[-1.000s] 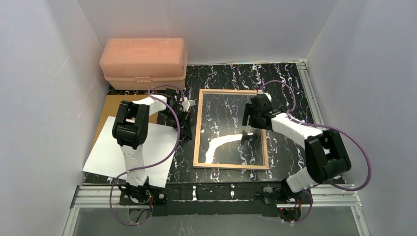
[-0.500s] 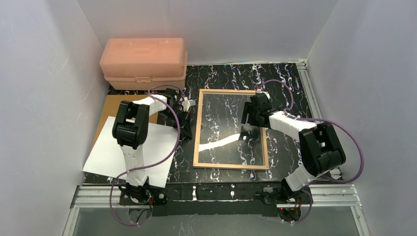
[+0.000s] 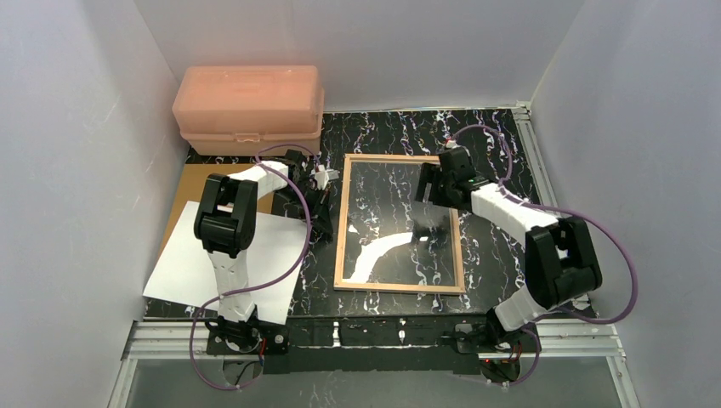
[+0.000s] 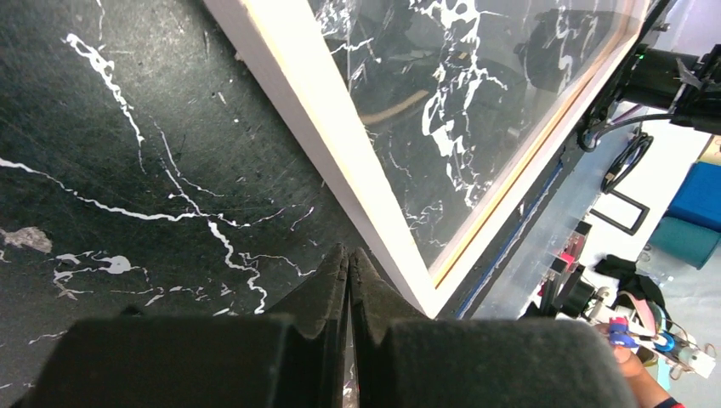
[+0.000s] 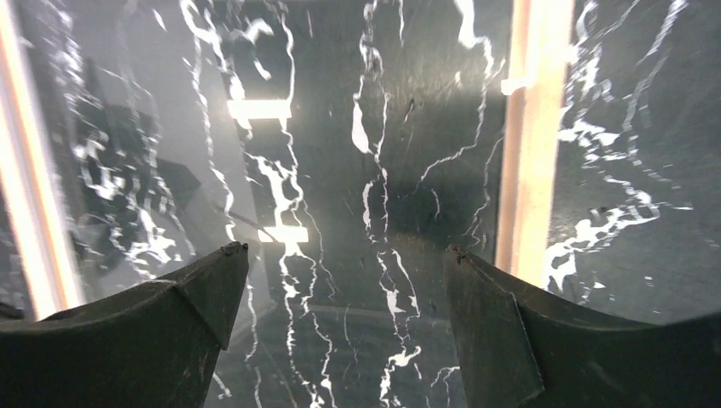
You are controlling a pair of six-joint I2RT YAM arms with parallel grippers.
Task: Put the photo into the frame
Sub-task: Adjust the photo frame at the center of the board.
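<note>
Change logged, nearest first, all places given from the frame point(image 3: 400, 223).

- Left end effector point(image 4: 349, 259): fingers pressed together, holding nothing, tips low over the tabletop point(image 3: 383, 132) just left of the frame's left rail. I saw no real shift in it over the last second.
- Right end effector point(image 5: 342, 249): fingers spread, empty, above the pane just inside the right rail. It had travelled from mid-pane toward the frame's far edge, with the elbow swinging along.
- Frame: it had not moved. It lay flat, tan wood side up, with the marbled tabletop showing through the clear pane.

My reading is that nothing was gripped and the frame's opening stood uncovered. The photo had not been fetched, so the loading step was not yet begun.

Count, near to far:
- Photo point(image 3: 183, 272): one, left of the frame and apart from it, white back up, partly under the left arm.
- Frame: one.
- End effectors: two.
- Brown backing board point(image 3: 194, 180): one, left of the frame, its near part under the photo.
- Pink plastic box point(image 3: 246, 106): one, beyond the frame's far-left corner.
</note>
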